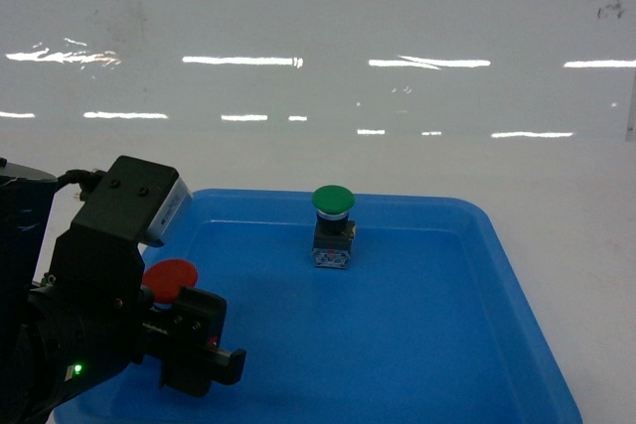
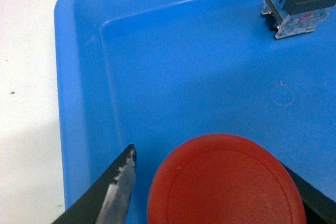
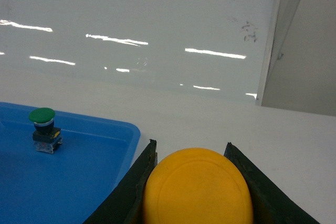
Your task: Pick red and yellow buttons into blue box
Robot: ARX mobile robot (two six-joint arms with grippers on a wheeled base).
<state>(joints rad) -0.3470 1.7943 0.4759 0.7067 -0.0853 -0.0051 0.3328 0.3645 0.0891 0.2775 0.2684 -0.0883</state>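
Observation:
The red button (image 1: 169,278) sits between the fingers of my left gripper (image 1: 194,340), low over the left part of a shallow blue tray (image 1: 477,345). In the left wrist view its red cap (image 2: 226,182) fills the space between the two black fingers (image 2: 118,187); the right finger touches it and a thin gap shows on the left. My right gripper (image 3: 190,145) is shut on the yellow button (image 3: 197,187), both fingers against the cap, above the white table just right of the tray's edge (image 3: 131,135). The blue tray is in view. The right gripper does not show in the head view.
A green-capped button (image 1: 333,201) stands upright in the far middle of the tray, also seen as the green button (image 3: 43,116) and its clear base (image 2: 302,3). A glossy white wall runs behind the table. A white upright panel (image 3: 299,40) stands at the far right.

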